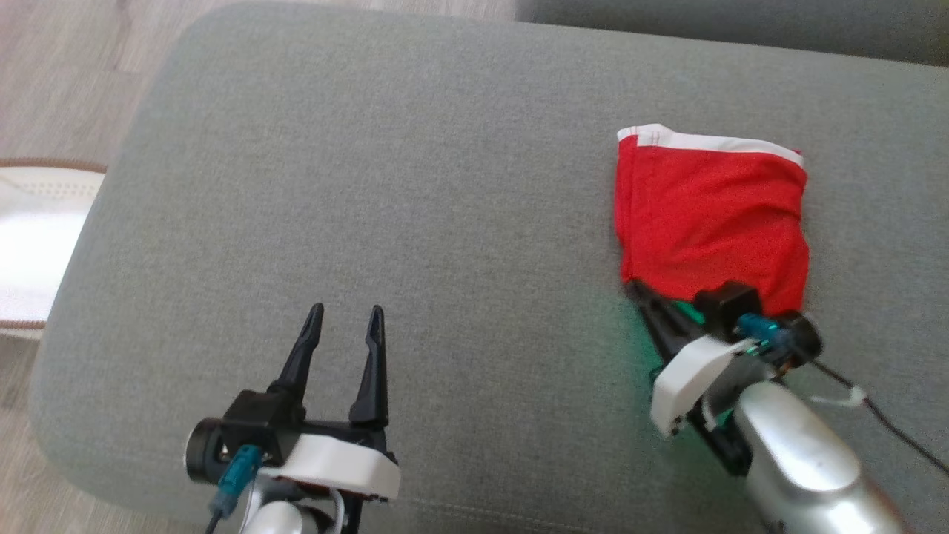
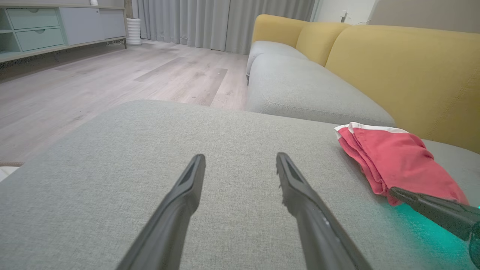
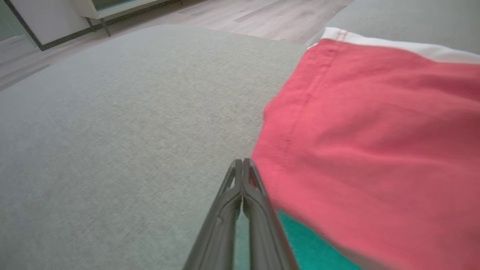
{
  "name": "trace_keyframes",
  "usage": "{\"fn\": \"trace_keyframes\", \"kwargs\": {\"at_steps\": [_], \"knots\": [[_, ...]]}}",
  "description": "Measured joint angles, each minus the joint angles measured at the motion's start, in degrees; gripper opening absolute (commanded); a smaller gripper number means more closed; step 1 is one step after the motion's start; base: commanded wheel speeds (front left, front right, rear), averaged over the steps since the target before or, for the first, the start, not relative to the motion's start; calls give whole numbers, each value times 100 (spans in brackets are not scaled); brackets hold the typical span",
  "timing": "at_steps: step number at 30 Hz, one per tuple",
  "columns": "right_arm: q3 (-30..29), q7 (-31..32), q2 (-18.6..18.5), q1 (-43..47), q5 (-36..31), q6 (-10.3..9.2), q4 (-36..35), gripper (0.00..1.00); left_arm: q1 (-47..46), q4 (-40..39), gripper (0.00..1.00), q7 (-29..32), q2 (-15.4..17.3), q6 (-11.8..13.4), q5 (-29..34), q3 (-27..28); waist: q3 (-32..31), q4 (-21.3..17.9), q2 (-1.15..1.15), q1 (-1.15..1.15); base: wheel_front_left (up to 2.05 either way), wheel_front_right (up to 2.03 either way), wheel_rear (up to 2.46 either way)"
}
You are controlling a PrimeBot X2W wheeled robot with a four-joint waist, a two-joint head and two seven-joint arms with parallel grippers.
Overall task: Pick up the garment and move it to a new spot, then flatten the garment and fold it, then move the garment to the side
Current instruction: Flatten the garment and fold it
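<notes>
The folded red garment sat on the grey cushion, at the right of the head view, right gripper pressed together touching its near corner, left gripper spread well apart, so I'd nudge it sideways low and slow to keep the fold.

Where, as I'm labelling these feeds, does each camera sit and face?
Head view: on the head, looking down at the grey cushion and red garment; left gripper open, right gripper shut at the garment's near corner.
Left wrist view: on the left wrist, facing along its spread fingers across the cushion toward the yellow-backed sofa.
Right wrist view: on the right wrist, facing along its shut fingers at the garment's edge.
Shared: all three show garment and cushion.
</notes>
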Motion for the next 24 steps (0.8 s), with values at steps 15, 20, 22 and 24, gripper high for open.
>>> {"fn": "trace_keyframes", "kwargs": {"at_steps": [15,20,22,24], "knots": [[-1386,-725,8,1268,-112,0,-1091,100,716,293,100,0,44,-346,283,669,-868,-505,0,0,0,0,0],[-2047,-767,48,2045,-122,0,-1719,100,1052,354,100,0,96,-530,323,911,-1096,-764,0,0,0,0,0],[-2325,-773,71,2325,-199,0,-1905,100,1097,376,100,0,110,-587,323,965,-1176,-817,0,0,0,0,0],[-2527,-775,159,2626,-242,0,-2045,100,1144,405,100,0,107,-633,337,1061,-1239,-845,0,0,0,0,0]]}}
